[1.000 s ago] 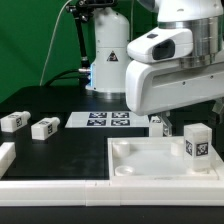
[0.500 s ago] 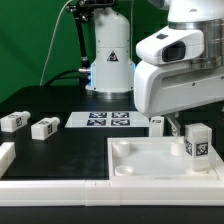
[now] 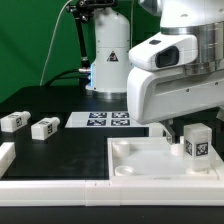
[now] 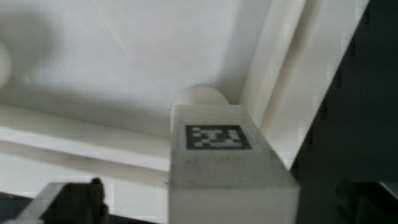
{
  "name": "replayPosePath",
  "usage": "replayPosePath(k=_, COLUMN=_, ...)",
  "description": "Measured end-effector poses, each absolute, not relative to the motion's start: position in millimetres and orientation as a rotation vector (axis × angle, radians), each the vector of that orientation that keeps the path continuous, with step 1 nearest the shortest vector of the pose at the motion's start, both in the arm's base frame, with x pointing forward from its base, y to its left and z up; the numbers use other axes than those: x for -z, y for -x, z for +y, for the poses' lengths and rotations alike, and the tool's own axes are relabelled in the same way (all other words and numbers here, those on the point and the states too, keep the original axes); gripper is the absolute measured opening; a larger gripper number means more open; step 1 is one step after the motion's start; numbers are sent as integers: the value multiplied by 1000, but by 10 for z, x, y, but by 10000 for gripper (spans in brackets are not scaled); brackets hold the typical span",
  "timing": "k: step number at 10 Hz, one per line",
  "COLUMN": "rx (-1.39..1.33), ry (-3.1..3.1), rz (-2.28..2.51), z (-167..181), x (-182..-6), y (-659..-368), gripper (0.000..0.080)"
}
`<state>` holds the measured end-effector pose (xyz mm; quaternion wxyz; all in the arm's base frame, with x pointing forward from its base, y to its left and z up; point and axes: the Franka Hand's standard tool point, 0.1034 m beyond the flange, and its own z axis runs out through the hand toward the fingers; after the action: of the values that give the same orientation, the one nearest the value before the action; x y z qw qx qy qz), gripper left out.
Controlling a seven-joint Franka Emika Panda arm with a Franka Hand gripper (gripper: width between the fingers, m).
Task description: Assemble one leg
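One leg [image 3: 196, 142] stands upright on the white tabletop [image 3: 150, 176] near its corner at the exterior view's right, with its tag facing the camera. In the wrist view the same leg [image 4: 221, 150] rises between my gripper's [image 4: 217, 198] two dark fingertips [image 4: 75, 200]. The jaws are open, with a gap on each side of the leg. In the exterior view the big white hand [image 3: 176, 90] hangs just behind and above the leg, and the fingers are mostly hidden. Two more legs [image 3: 12, 121] [image 3: 44, 128] lie on the black table at the left.
The marker board [image 3: 100, 120] lies at the back centre. Another leg [image 3: 157, 124] shows behind the hand. A white rail [image 3: 50, 186] runs along the table's front edge. The arm's base [image 3: 108, 55] stands at the back.
The hand has shifted a little sideways over the standing leg. The legs and the tabletop have not moved.
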<state>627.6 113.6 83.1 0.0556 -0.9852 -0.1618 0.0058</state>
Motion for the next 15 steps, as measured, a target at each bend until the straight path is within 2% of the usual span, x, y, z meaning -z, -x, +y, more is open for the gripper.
replayPosePath(k=1, rx=-17, ry=2990, rz=-492, z=1153, x=-831, y=-6274, gripper=516)
replayPosePath(k=2, rx=-17, ry=2990, rz=-493, z=1154, x=-827, y=-6272, gripper=516)
replayPosePath(k=3, rx=-18, ry=2990, rz=-493, z=1152, x=-824, y=-6271, gripper=376)
replayPosePath(k=4, rx=-18, ry=2990, rz=-492, z=1150, x=-824, y=-6272, gripper=291)
replayPosePath(k=7, rx=-20, ry=2996, rz=-452, z=1150, x=-824, y=-6272, gripper=291)
replayPosePath(k=14, rx=-24, ry=2875, rz=968, z=1184, x=-812, y=-6304, gripper=292)
replayPosePath(k=15, rx=-27, ry=2853, rz=1050, z=1184, x=-814, y=-6307, gripper=292)
